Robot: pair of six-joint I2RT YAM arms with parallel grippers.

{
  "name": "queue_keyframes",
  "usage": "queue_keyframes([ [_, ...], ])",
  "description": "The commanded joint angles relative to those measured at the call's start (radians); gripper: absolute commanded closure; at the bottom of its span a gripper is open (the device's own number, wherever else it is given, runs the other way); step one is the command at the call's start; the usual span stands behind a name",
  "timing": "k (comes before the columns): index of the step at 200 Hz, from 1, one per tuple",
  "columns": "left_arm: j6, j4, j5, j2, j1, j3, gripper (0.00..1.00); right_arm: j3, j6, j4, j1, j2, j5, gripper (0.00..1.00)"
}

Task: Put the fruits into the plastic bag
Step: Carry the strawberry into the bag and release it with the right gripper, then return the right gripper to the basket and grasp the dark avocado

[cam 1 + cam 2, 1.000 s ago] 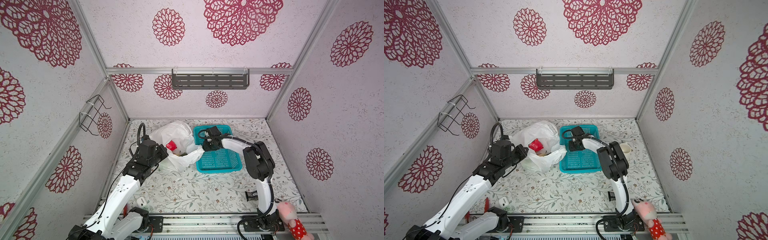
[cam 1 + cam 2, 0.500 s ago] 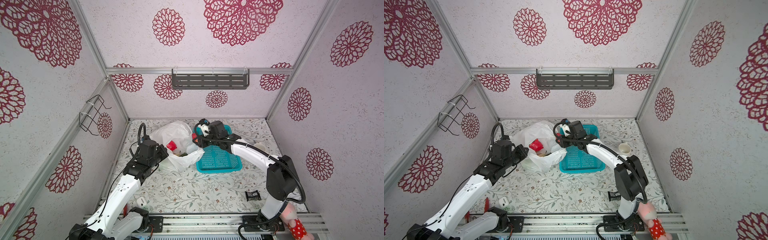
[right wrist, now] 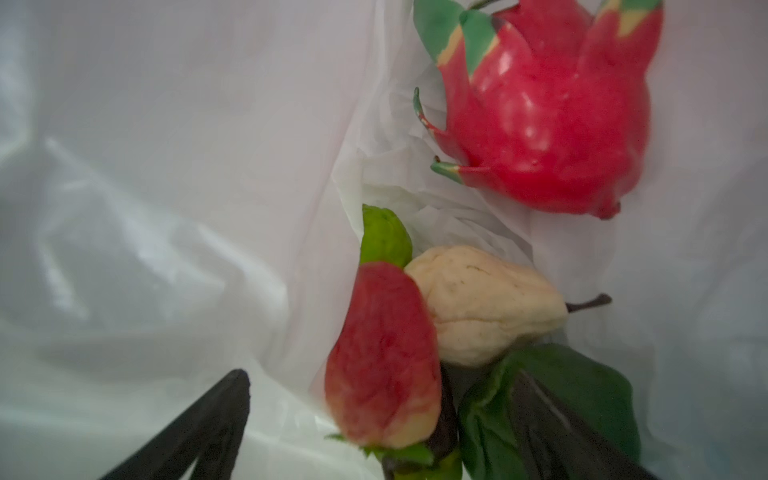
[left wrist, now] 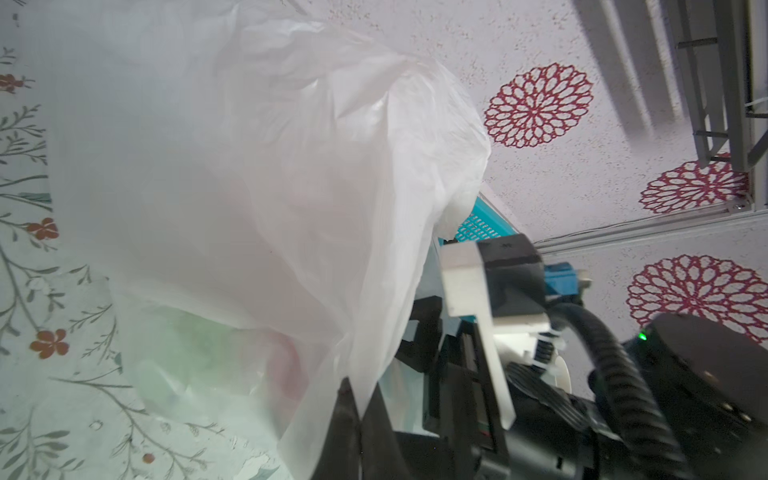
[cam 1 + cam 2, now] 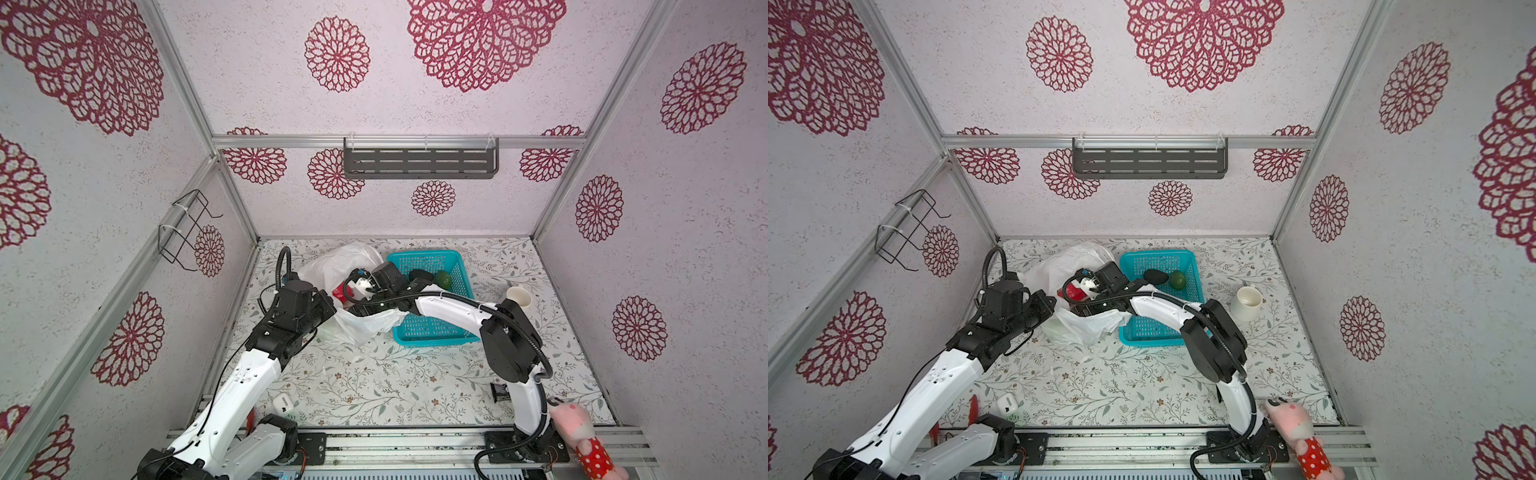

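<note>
Left pincer (image 4: 353, 419) clamped on bag (image 5: 353, 328) rim. Right pincer (image 3: 380, 374) inside bag, spread wide, gripping nothing; red-yellow fruit (image 3: 374, 332) between its fingers. Pear (image 3: 478, 303), dragon fruit (image 3: 540, 124) beyond. Avocado (image 5: 419, 275), green ball (image 5: 444, 279) in basket (image 5: 432, 328).

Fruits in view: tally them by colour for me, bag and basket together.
Red: 2 (dragon fruit, red-yellow fruit, both in the bag)
Green: 2 (bagged green fruit, other green fruit in the basket)
Pale yellow: 1 (pear, in the bag)
Dark: 1 (avocado, in the basket)
Total: 6
</note>
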Motion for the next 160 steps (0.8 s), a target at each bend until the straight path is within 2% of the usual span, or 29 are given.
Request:
queue_keyframes([
  [1,-0.006,-0.047,-0.068,-0.028,0.005,0.035,1.0,-0.053,0.057,0.153,-0.058,-0.183,0.066,0.01],
  [43,-0.037,-0.095,-0.164,-0.044,0.006,0.05,1.0,-0.207,0.108,0.216,-0.195,-0.37,0.206,0.01],
  [66,-0.054,-0.092,-0.169,-0.049,0.005,0.043,1.0,-0.186,0.147,0.083,-0.288,-0.381,0.415,0.01],
  [78,-0.057,-0.088,-0.166,-0.047,0.003,0.039,1.0,-0.152,0.183,-0.002,-0.344,-0.34,0.468,0.01],
  [105,-0.06,-0.074,-0.154,-0.034,0.003,0.036,1.0,-0.029,0.199,-0.144,-0.433,-0.174,0.44,0.01],
  [160,-0.063,-0.07,-0.133,-0.007,0.001,0.044,1.0,0.204,0.128,-0.205,-0.44,0.116,0.332,0.02],
])
